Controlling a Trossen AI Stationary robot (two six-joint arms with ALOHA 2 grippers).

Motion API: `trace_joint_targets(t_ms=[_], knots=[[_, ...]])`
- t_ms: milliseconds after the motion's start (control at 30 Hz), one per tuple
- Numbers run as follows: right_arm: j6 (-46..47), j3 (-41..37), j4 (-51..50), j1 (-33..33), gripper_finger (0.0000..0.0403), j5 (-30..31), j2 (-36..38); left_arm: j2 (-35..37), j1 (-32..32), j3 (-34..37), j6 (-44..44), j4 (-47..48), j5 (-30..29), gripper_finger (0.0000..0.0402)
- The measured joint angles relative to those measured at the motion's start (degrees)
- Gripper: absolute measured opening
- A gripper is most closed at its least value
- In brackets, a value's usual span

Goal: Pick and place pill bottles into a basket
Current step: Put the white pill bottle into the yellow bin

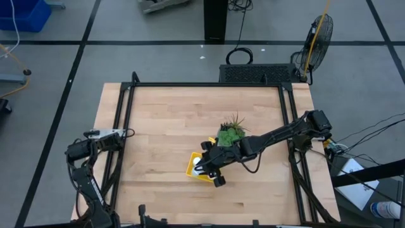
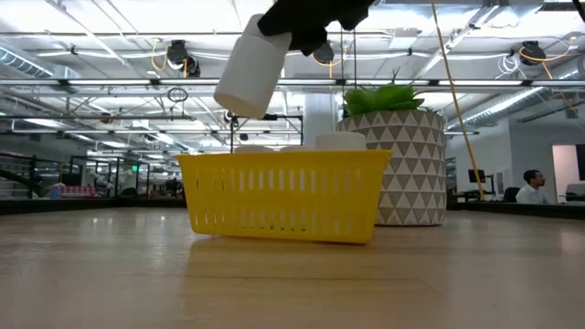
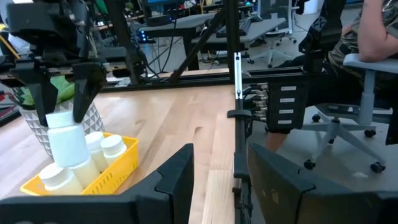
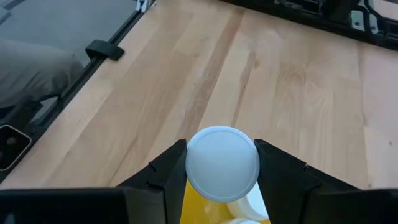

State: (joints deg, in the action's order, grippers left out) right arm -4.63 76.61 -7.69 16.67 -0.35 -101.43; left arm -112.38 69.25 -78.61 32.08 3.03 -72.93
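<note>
Table: light wooden butcher-block top with lengthwise plank seams, bordered by a black metal frame along its far edge and both sides.

Resting directly on it:
- Basket: bright-yellow plastic, shallow, slotted walls, near the table's middle, a little toward the front edge.
- Plant pot: pale with a grey triangle pattern, holding a green plant, standing just behind the basket, toward the far side.

Potted plant on wooden table; black fan on floor past far corner.
</note>
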Motion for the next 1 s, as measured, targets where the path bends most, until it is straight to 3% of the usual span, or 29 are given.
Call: trace_joint_targets(t_ms=[500,1000], knots=[[0.3,2.68,-9.75,-1.27,0.0155,0.2,0.02,0.0,0.0,0.0,-0.04,0.28,0.0,0.0154],[2.22,2.68,-9.92,-0.81,0.0156,-1.45,-4.24,0.0,0.0,0.02,-0.09,0.28,0.95,0.0153]])
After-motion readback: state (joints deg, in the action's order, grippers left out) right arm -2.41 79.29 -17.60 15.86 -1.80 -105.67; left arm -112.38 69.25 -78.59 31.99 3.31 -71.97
